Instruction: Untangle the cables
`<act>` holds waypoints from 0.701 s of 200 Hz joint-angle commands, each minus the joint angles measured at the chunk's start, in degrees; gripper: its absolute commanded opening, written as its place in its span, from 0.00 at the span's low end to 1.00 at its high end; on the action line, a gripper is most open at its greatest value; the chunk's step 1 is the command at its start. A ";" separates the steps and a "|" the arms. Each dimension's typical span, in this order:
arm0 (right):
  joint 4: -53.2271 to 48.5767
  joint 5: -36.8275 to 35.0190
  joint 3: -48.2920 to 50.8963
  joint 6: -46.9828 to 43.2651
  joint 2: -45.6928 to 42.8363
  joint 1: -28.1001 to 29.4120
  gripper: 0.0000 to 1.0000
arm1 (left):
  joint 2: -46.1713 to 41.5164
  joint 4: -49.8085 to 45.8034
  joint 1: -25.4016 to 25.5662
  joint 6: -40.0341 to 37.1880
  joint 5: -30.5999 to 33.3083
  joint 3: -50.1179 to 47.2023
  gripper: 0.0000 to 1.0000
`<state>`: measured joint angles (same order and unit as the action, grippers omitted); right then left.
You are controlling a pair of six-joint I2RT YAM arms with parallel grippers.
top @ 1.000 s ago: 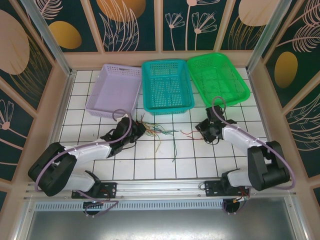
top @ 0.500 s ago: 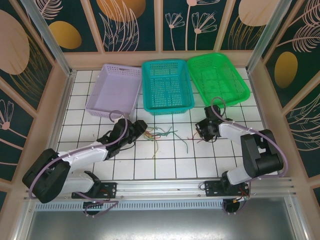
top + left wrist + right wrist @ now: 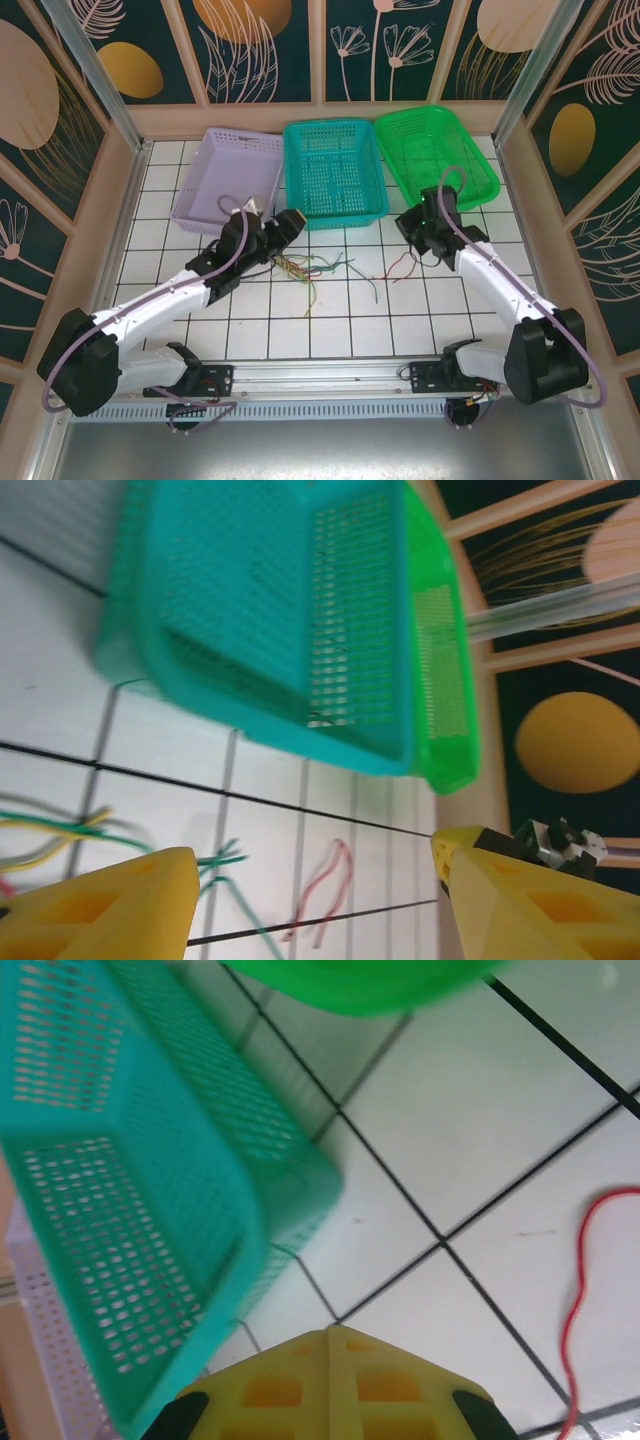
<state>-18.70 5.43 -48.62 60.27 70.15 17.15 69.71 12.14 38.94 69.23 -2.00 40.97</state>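
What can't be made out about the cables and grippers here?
- Top view: how the cables cross within the bundle; the strands are too thin and small.
- Left wrist view: the bundle's far end, blurred and cut off by the left edge.
- Right wrist view: the red cable's lower end, cut off by the bottom edge.
- Top view: whether the right gripper pinches anything; too small.

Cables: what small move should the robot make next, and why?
Probably lower the open left gripper onto the cables bunched near it and pinch one strand. Green and yellow strands still cross there, while the red wire lies apart.
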 commanded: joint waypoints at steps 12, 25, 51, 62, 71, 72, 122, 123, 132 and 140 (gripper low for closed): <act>-9.79 0.28 -0.55 -0.03 3.21 -0.38 0.17 | 3.11 -3.45 -0.12 1.55 -4.30 6.03 0.61; -10.72 0.23 0.38 1.80 5.94 -0.07 0.30 | 3.37 -3.64 -0.12 1.27 -4.54 7.15 0.60; -14.63 -3.22 0.41 3.98 12.52 0.15 0.33 | 3.63 -6.52 -0.07 -0.57 -4.63 10.11 0.61; -11.91 -3.18 1.39 3.98 13.81 0.06 0.33 | 3.50 -7.65 0.04 -1.78 -4.68 10.99 0.62; -10.02 -3.61 1.46 4.18 15.38 0.13 0.33 | 3.22 -8.60 0.13 -2.77 -4.64 11.46 0.63; -9.90 -3.64 1.35 4.21 15.59 0.15 0.33 | 3.18 -8.70 0.15 -2.82 -4.62 11.48 0.63; -8.50 -5.72 -3.04 4.65 23.24 1.72 0.32 | 0.57 -9.55 0.12 -3.36 -4.45 9.77 0.63; -8.52 -5.75 -3.09 4.66 23.35 1.74 0.32 | 0.54 -9.57 0.10 -3.38 -4.39 9.71 0.63; -9.10 -6.04 -3.55 4.94 24.31 1.97 0.32 | 0.17 -9.67 0.10 -3.39 -4.26 9.40 0.63; -9.25 -6.00 -3.66 5.02 25.04 2.10 0.31 | -0.18 -9.76 0.15 -3.40 -4.09 9.16 0.63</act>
<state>-28.47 1.52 -50.11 63.92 92.68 18.33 71.81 3.42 38.96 67.29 -5.98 50.76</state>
